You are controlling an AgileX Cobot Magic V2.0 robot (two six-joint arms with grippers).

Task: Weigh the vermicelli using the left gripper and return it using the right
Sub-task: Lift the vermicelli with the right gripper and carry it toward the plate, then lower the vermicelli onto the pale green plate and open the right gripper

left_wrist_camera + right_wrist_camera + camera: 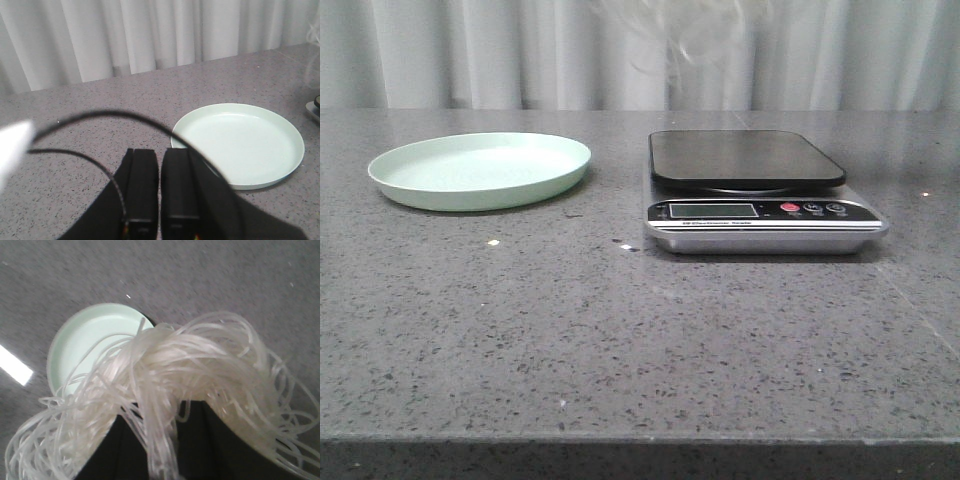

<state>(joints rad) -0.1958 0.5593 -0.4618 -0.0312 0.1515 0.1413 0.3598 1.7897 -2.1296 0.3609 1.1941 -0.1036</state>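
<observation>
Noodles (pixel 165 385) hang clamped in the right gripper (pixel 165 440), faint at the front view's top centre above the scale (pixel 760 190). Left fingers (pixel 142 185) sit together beside the plate (pixel 240 145).

Speckled stone table (pixel 620 340), glossy translucent vermicelli (pixel 190 365)

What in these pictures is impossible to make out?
- Scale display, front view: too small to read.
- Vermicelli, front view: only faint strands at the top edge; the rest is cut off.
- Right hand, right wrist view: fingertips buried in vermicelli.
- Left hand, left wrist view: fingers close together, bases cut off by the edge.
- Plate, right wrist view: partly hidden behind noodles.
</observation>
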